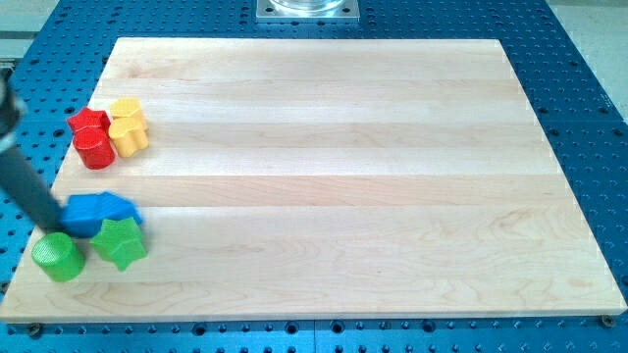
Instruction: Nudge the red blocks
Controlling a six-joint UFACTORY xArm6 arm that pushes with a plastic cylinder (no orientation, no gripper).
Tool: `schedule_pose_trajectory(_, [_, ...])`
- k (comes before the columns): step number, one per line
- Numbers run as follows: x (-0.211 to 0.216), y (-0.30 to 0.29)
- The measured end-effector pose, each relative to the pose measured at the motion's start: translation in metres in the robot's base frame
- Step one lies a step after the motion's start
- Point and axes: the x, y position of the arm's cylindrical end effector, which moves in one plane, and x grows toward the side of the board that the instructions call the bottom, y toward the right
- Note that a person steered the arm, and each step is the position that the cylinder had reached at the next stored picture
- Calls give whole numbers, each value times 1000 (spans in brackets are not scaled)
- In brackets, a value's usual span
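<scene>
Two red blocks sit near the board's left edge: a red star-shaped block (88, 122) and a red cylinder (95, 149) just below it, touching. The dark rod comes in from the view's left edge and slants down to the right. My tip (56, 233) is well below the red blocks, at the top edge of a green cylinder (57, 257) and just left of a blue block (99, 212). The tip is apart from both red blocks.
Two yellow blocks (128, 125) stand against the right side of the red ones. A green star (120, 243) lies below the blue block. The wooden board (343, 176) rests on a blue perforated table; a metal mount (307, 9) is at the view's top.
</scene>
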Motion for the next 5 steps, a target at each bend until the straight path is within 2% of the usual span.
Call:
schedule_pose_trajectory(1, [-2,88])
schedule_pose_trajectory(2, [-15,108])
schedule_pose_trajectory(4, [-107,73])
schedule_pose_trajectory(5, [-166,111])
